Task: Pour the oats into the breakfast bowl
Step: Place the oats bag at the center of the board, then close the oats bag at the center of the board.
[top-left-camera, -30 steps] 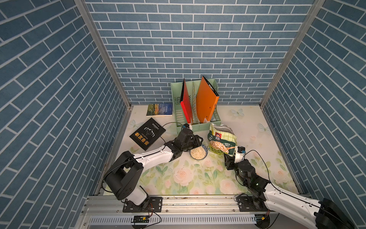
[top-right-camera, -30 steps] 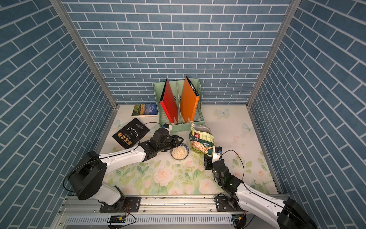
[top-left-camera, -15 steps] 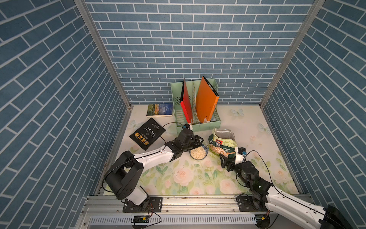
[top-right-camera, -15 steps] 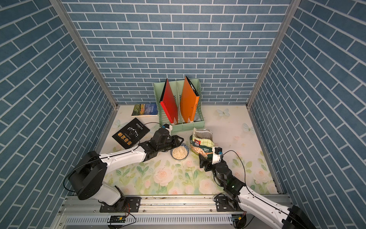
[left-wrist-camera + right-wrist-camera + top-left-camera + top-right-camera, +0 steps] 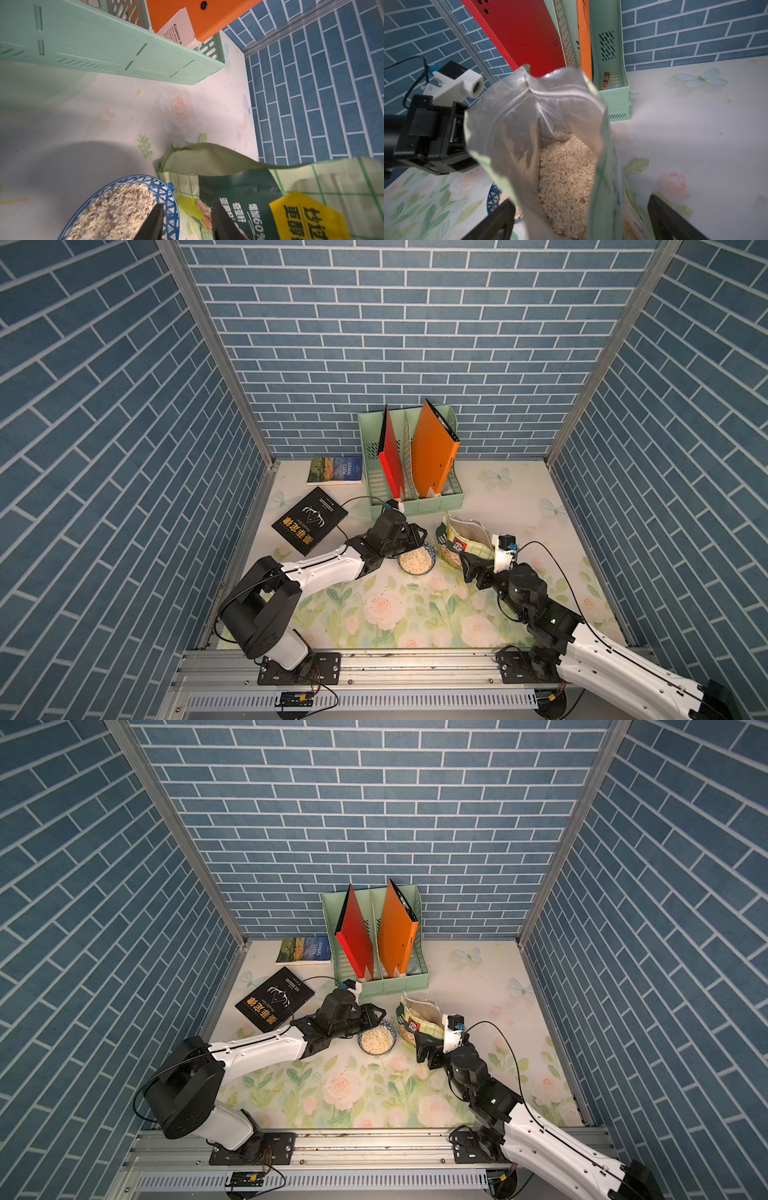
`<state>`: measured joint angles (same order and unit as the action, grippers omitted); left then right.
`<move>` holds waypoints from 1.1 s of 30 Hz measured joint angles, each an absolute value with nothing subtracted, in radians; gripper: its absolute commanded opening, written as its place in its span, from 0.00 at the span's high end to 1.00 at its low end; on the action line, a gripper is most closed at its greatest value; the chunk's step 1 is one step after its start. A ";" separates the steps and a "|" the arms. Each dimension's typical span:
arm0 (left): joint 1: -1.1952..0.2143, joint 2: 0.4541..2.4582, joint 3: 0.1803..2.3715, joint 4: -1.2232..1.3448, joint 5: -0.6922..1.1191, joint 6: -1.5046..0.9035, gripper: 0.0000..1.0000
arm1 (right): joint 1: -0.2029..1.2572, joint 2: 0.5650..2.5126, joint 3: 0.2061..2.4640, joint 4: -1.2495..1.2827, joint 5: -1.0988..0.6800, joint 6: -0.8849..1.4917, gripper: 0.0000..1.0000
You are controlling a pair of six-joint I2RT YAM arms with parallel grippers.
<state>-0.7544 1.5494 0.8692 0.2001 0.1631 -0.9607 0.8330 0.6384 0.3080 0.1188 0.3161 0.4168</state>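
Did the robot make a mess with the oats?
No clear mess. The oats fill the bowl, and the pouch stands beside it, top open and crumpled. Tiny pale specks on the mat by the bowl might be stray flakes; too small to tell.

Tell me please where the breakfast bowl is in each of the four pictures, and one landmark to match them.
Top views: the breakfast bowl is between the two grippers, beside the oat pouch.
Left wrist: low in the picture, full of oats.
Right wrist: only a rim sliver shows behind the pouch.
Shared landmark: the green file rack.
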 measured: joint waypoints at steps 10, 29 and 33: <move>-0.760 1.549 0.870 0.204 0.184 -0.960 0.57 | 0.805 0.769 0.599 -0.218 0.225 0.337 0.00; -0.796 1.536 0.873 0.226 0.216 -0.930 0.57 | 0.685 1.093 1.177 -0.833 -0.058 0.123 0.00; -0.817 1.536 0.873 0.234 0.228 -0.930 0.57 | 0.684 1.137 1.206 -0.910 -0.019 0.122 0.01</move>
